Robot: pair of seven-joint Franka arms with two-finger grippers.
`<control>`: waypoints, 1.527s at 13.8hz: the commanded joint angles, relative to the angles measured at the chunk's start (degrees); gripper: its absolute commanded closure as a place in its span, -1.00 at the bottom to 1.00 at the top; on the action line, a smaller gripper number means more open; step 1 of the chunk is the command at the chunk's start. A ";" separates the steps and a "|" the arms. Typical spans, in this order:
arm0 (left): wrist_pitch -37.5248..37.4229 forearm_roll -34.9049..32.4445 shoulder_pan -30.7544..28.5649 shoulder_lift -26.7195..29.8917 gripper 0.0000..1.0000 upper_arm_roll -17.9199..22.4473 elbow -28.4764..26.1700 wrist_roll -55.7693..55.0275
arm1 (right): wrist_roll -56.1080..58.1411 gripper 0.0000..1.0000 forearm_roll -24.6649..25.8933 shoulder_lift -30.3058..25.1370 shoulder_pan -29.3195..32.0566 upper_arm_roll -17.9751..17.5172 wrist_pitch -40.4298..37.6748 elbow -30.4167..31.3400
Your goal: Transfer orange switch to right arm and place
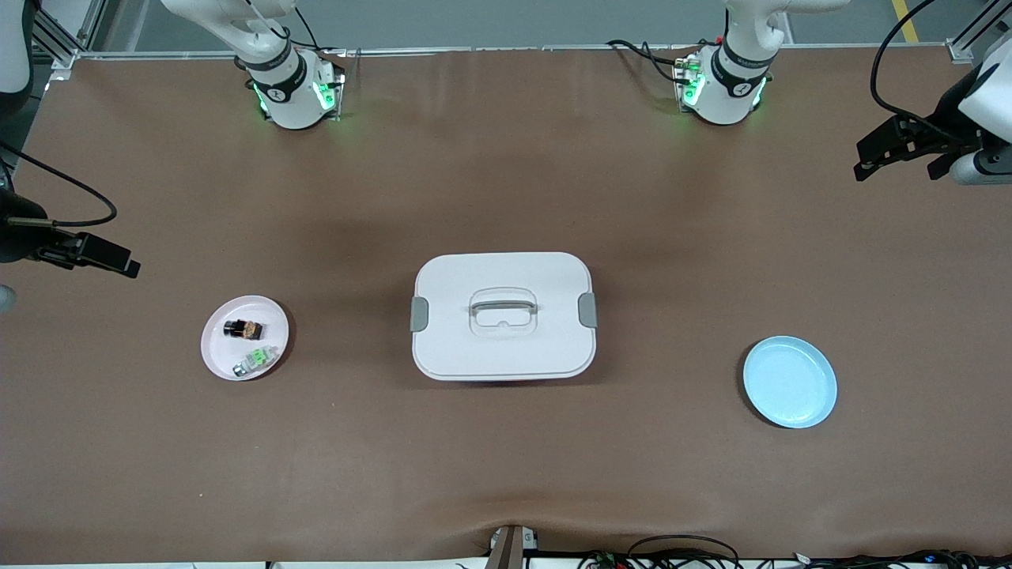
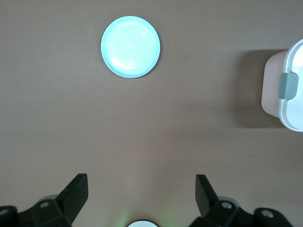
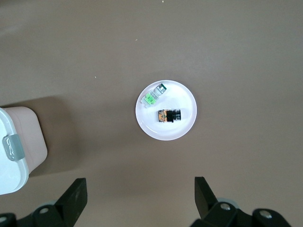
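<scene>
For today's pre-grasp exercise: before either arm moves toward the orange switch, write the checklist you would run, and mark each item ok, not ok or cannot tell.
1. Orange switch in sight, lying on the pink plate: ok.
2. Told apart from the green-faced part, which lies beside it on the same plate, nearer the front camera: ok.
3. Right gripper open, holding nothing, over bare table at its arm's end: ok.
4. Left gripper open, holding nothing, over its arm's end of the table: ok.
5. Blue plate with nothing in it: ok.
6. White lidded box shut, mid-table between the plates; whether it hampers a handover: cannot tell.
</scene>
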State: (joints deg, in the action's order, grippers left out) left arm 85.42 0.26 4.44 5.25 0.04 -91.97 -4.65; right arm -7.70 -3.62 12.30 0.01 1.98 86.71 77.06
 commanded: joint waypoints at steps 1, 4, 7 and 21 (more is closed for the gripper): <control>-0.26 -0.26 0.04 -1.74 -1.00 0.14 2.49 -0.19 | -0.57 -1.00 -1.12 0.18 2.61 -0.49 -2.33 -2.78; -0.26 -0.26 -0.05 -2.00 -1.00 0.31 2.93 -0.01 | -1.00 -1.00 -0.34 0.09 3.25 -0.84 -4.43 -3.06; -0.26 -0.17 -0.74 -2.00 -1.00 0.40 3.46 0.78 | -1.27 -1.00 2.83 -0.08 1.31 -1.02 -4.79 -2.80; -0.43 -0.17 -1.36 -0.51 -1.00 -0.13 1.62 -0.19 | 2.58 -1.00 0.54 -8.26 3.33 -0.67 2.42 10.48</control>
State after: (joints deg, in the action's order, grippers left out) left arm 85.37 0.25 3.25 3.90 0.16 -90.12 -4.65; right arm -7.33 -3.13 6.97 2.78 1.72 87.71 84.08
